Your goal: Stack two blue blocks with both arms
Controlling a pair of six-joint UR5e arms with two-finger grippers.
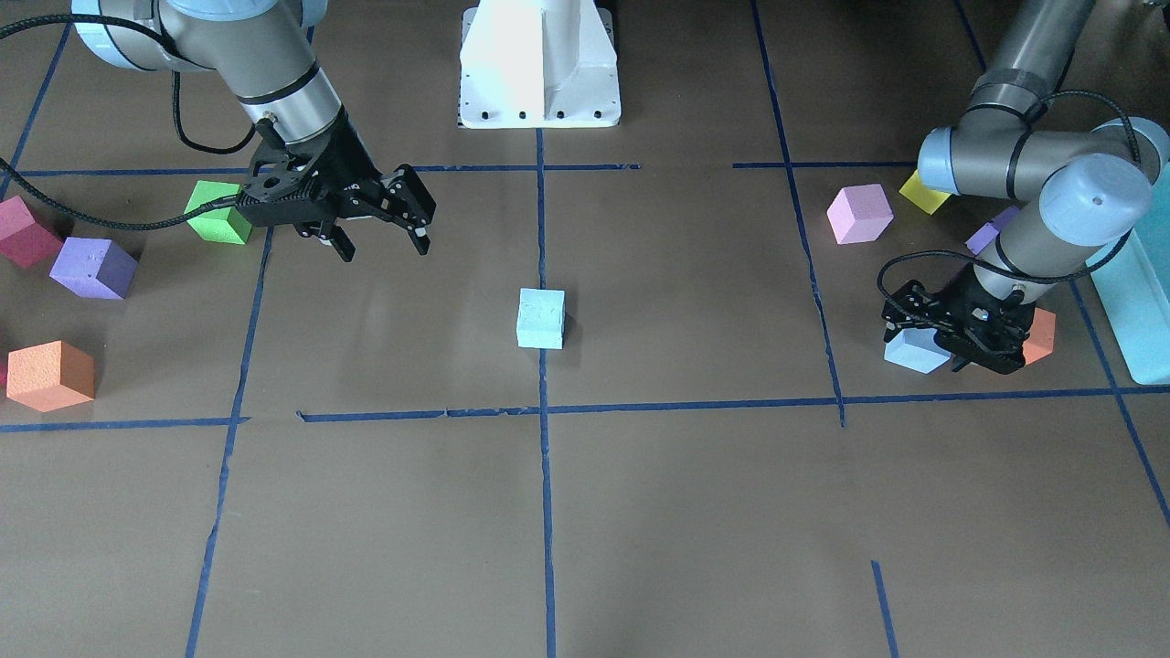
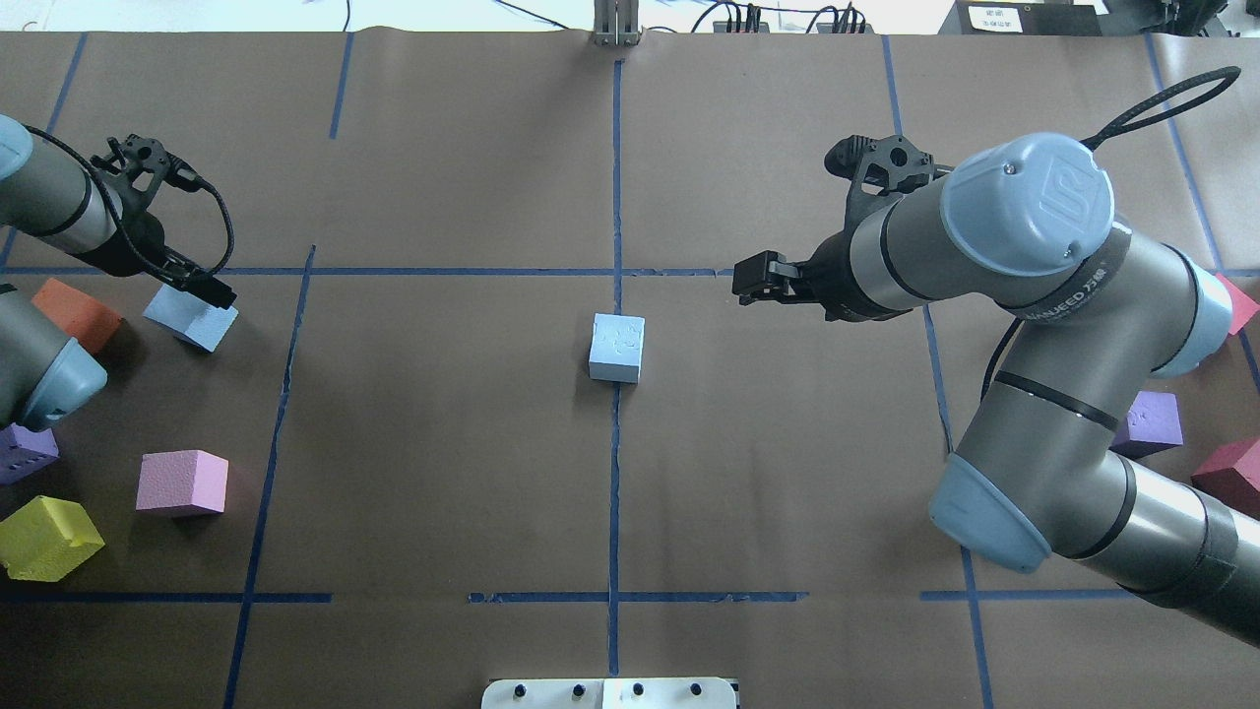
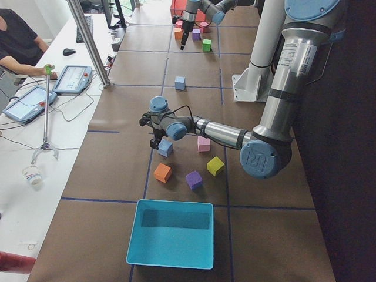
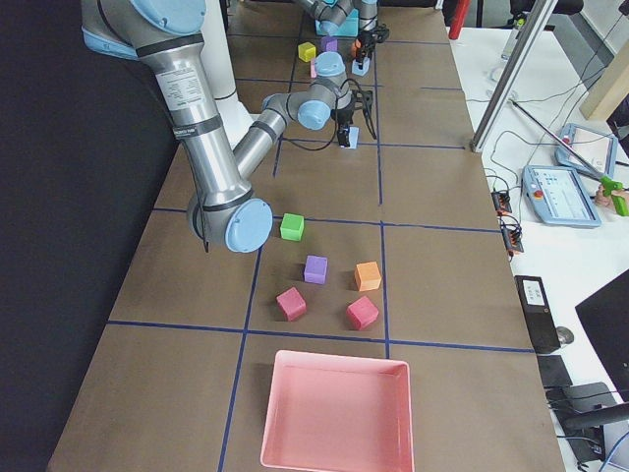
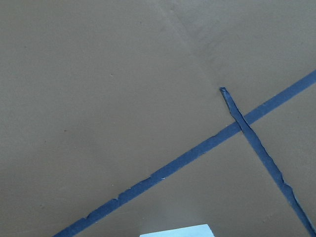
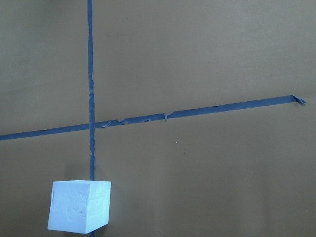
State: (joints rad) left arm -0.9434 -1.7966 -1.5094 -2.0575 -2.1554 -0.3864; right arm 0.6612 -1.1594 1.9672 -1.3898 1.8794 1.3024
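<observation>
The pale cyan block [image 1: 540,318] is seen at the middle of the counter [image 1: 695,512], on a blue tape line [image 1: 547,512], untouched. The right claw [image 1: 384,249] is held open above the counter, well apart from it. The left claw [image 1: 964,356] is found low, just beside the periwinkle block [image 1: 912,351]; it is open and grips nothing

Overhead and front cameras looked down from opposite sides, sharing the central blue block [image 2: 617,347]; the left wrist camera sat close above the surface [image 5: 98,98], the right one higher.
</observation>
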